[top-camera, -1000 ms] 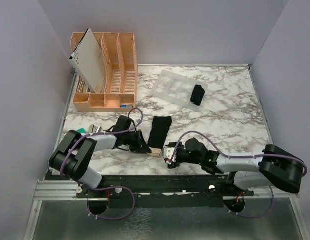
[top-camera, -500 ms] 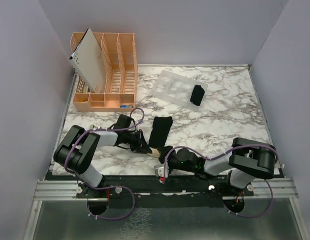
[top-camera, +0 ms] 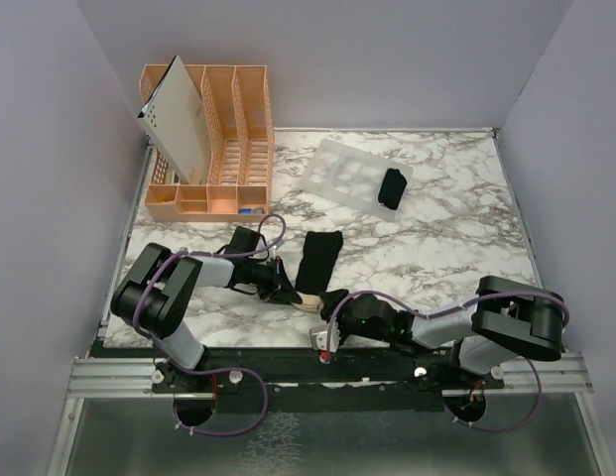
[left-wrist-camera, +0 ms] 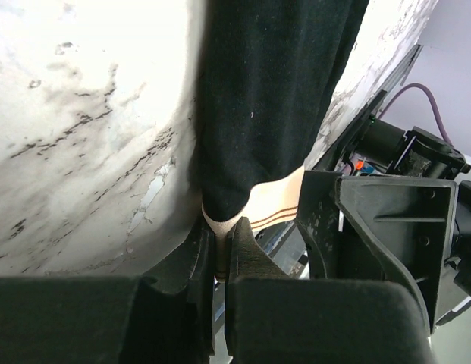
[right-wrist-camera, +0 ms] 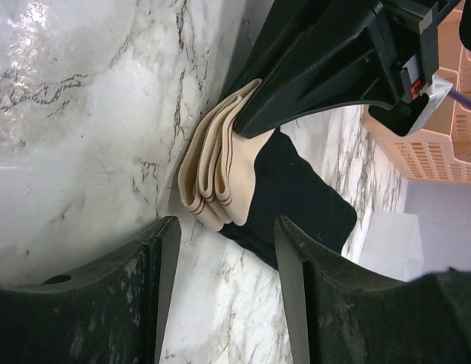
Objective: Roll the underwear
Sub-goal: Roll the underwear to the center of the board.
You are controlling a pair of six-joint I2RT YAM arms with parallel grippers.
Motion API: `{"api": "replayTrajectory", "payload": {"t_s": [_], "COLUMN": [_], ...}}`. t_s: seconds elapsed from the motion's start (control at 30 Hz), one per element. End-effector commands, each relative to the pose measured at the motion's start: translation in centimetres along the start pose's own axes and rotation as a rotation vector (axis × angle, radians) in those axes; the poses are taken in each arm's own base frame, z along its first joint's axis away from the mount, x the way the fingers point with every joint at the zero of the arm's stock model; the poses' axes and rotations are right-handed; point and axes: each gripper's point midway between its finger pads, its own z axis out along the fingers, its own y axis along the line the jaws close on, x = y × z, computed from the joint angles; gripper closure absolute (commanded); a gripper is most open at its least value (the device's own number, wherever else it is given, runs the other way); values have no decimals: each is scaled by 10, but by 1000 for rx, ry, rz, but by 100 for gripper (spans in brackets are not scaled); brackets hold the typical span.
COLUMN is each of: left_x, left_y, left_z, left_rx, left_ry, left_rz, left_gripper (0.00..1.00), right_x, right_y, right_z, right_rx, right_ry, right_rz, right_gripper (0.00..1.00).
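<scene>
My left gripper (top-camera: 284, 290) is low on the marble table (top-camera: 456, 248), lower ctr-left of the top view. Its jaws are pinched right together on the tan band (left-wrist-camera: 269, 206) of the flat underwear (top-camera: 318, 258). In the left wrist view the band's corner is nipped btwn my two fingers (left-wrist-camera: 250, 265) at bottom ctr. The black cloth runs up from there to the top of frame, lying flat on the marble.

My right gripper (right-wrist-camera: 227, 231) is down at the same spot from the other side, lower ctr of the top view, just beside the band end. Its jaws stand apart, approx half open, w/ nothing in them. In the right wrist view the folded band, w/ thin dark stripes along its edge, sits just ahead of the gap btwn that gripper's fingers (right-wrist-camera: 163, 288). Can't tell if either pad touches it. The left gripper's finger comes in from the upper right of that frame and its tip presses on the band.

The flat underwear is a long narrow black strip at ctr of the top view, running from the band at the near end up & slightly right. The rolled underwear (top-camera: 391, 188) is a small black bundle on the right end of a white tray (top-camera: 337, 171), upper ctr-right, well apart from both grippers. At upper left stands a peach organizer (top-camera: 233, 149) w/ a white perforated panel (top-camera: 179, 114) leaning in it.
</scene>
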Motion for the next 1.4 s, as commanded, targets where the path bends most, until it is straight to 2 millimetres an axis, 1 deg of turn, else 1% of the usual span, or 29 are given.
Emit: {"api": "replayTrajectory", "payload": {"t_s": [0.0, 0.13, 0.23, 0.37, 0.43, 0.6, 0.63, 0.77, 0.83, 0.9, 0.97, 1.0, 1.03, 1.07, 1.1, 1.27, 1.33, 1.37], "left_x": [14, 15, 15, 15, 15, 16, 15, 12, 9, 8, 7, 7, 7, 7, 7, 9, 9, 9], "left_y": [35, 35, 35, 35, 35, 39, 40, 41, 41, 40, 40, 40, 40, 39, 39, 40, 40, 40], "left_z": [5, 4, 4, 5, 4, 5, 4, 2, 0, 0, 0, 0, 0, 0, 0, -1, -1, -1], "left_rx": [-120, -118, -117, -113, -115, -132, -136, -146, -145, -144, -143, -143, -141, -139, -138, -142, -142, -142], "left_ry": [23, 24, 23, 27, 26, 22, 18, 2, -6, -8, -10, -10, -9, -8, -9, -9, -13, -14], "left_rz": [-44, -45, -43, -44, -45, -51, -50, -55, -56, -56, -55, -55, -56, -54, -52, -56, -55, -55], "left_gripper": [100, 100, 100, 100, 100, 100, 100, 100, 100, 100, 100, 100, 100, 100, 100, 100, 100, 100], "right_x": [-5, 1, 0, 0, 0, -5, -6, -11, -13, -11, -10, -10, -11, -11, -11, -5, -6, -7], "right_y": [17, 20, 19, 20, 19, 15, 14, 12, 16, 20, 20, 21, 20, 19, 20, 15, 13, 12], "right_z": [12, 19, 24, 29, 28, 25, 24, 21, 19, 17, 17, 17, 18, 19, 20, 20, 21, 21], "right_rx": [-76, -76, -65, -69, -59, -42, -36, -26, -53, -72, -67, -68, -66, -64, -67, -29, -22, -21], "right_ry": [-27, -7, -13, -15, -15, -35, -38, -64, -67, -61, -58, -56, -58, -59, -55, -34, -33, -32], "right_rz": [-8, -23, -22, -26, -25, 0, 8, 65, 78, 89, 98, 99, 99, 99, 99, 103, 117, 134], "right_gripper": [43, 44, 46, 53, 57, 72, 73, 73, 67, 65, 65, 67, 71, 76, 79, 83, 89, 94]}}
